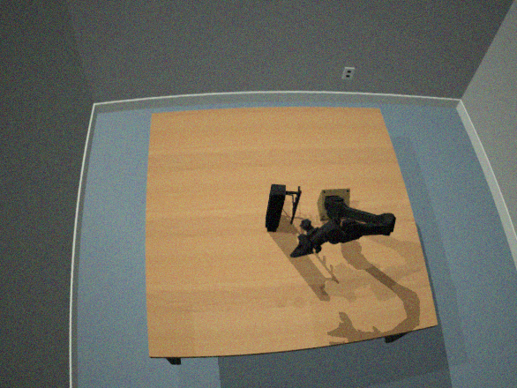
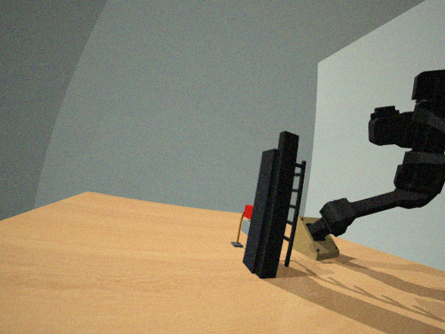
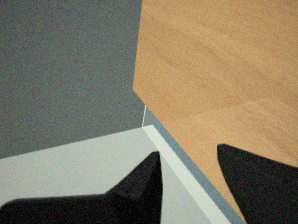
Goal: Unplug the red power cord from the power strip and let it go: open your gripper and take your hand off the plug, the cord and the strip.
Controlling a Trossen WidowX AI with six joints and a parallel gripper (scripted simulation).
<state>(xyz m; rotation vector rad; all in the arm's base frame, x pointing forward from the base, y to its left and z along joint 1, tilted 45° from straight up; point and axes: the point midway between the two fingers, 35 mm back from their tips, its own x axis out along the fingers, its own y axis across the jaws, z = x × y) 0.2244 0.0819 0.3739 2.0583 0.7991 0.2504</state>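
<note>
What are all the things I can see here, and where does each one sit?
Table: one, light wood, middle of the room on a blue floor.
Upright slabs: two, black, standing together near the table's middle, leaning slightly.
Ladder-like rack: one, black, fixed to the slabs on the side facing the arm.
Plug: one, red, partly hidden behind the slabs.
Cord: one, orange-brown, curving down from the plug to a small blue piece on the table.
Wall socket: one, white, on the grey back wall.
Base plate: one, tan, under the arm.
Arm: one, black, bent over the table beside the slabs.
Gripper: one, black, partly closed, holding nothing.
</note>
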